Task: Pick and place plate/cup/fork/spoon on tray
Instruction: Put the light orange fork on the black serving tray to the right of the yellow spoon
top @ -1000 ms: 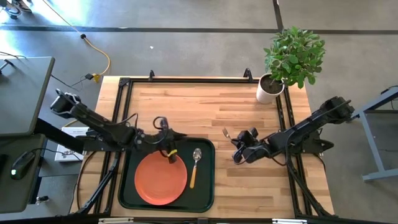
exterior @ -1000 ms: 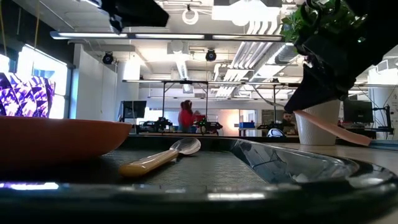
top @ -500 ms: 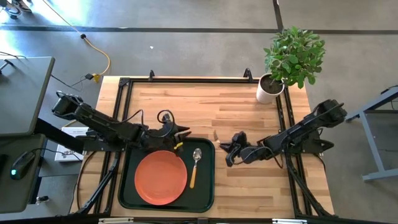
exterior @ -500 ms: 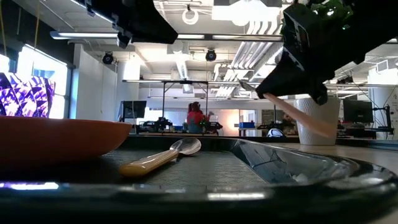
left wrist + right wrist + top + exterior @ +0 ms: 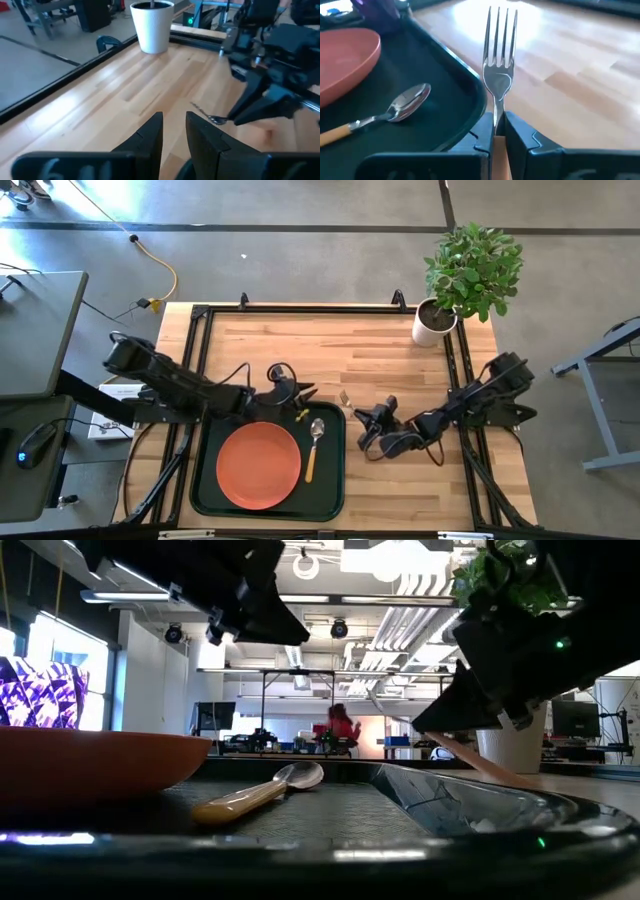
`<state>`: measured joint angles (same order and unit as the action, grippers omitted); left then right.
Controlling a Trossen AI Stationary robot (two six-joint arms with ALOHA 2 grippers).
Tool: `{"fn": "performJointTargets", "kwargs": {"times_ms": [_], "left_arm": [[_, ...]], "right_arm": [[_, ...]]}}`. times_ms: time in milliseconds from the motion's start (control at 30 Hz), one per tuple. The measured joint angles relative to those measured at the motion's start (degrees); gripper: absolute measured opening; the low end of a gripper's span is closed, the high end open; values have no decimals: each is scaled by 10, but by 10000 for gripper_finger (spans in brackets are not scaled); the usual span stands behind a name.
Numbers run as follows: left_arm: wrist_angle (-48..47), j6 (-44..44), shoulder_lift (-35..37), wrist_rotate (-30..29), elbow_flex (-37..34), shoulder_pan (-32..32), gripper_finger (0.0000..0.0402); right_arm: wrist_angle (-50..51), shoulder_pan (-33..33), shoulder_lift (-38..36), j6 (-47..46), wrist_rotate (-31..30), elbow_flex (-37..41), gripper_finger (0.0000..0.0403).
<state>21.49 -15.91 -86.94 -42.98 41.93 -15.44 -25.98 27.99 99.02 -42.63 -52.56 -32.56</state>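
The dark tray (image 5: 330, 495) lies at the table's near left. The orange-red plate (image 5: 258, 465) and the spoon (image 5: 313, 442) lie in it. My right gripper (image 5: 364, 420) is just right of the tray, shut on the fork (image 5: 346, 398), whose tines (image 5: 501, 35) point over the wood beside the tray's rim (image 5: 477, 97). My left gripper (image 5: 300, 395) hovers over the tray's far right corner, empty, its fingers (image 5: 150, 135) a narrow gap apart. The purple cup (image 5: 377, 9) shows only at the tray's far edge, in the right wrist view. My right gripper pinches the fork's orange handle (image 5: 496, 150) between its two fingers, just behind the metal neck. The fork lies along the fingers, its tines pointing toward the table's left and far side. It is lifted clear of the table, and the handle (image 5: 480, 762) slants down behind the gripper.
A white pot (image 5: 433, 323) with a green plant stands at the table's far right corner and also shows in the left wrist view (image 5: 152, 25). Bare wood lies between the tray and the pot. A person moves in the room behind the table (image 5: 342, 725).
My right gripper has carried the fork toward the table's left, up to the tray's right rim, and lowered it. My left gripper has moved from above the plate toward the tray's far right corner.
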Motion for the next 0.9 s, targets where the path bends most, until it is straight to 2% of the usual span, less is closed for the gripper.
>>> {"fn": "performJointTargets", "kwargs": {"times_ms": [167, 333, 533, 733, 900], "left_arm": [[8, 15, -5, 0, 0, 17, 74], [23, 15, -3, 0, 0, 24, 74], [59, 16, -3, 13, 0, 23, 74], [47, 36, -3, 19, 0, 22, 74], [21, 75, -3, 19, 0, 15, 74]], "right_arm": [[-19, 30, 0, 32, -84, 0, 16], [-24, 41, -1, -34, -157, 0, 16], [-26, 48, -1, -102, -156, 0, 16], [-26, 43, -1, -299, -136, 0, 16], [-25, 45, -1, -367, -128, -21, 16]]}}
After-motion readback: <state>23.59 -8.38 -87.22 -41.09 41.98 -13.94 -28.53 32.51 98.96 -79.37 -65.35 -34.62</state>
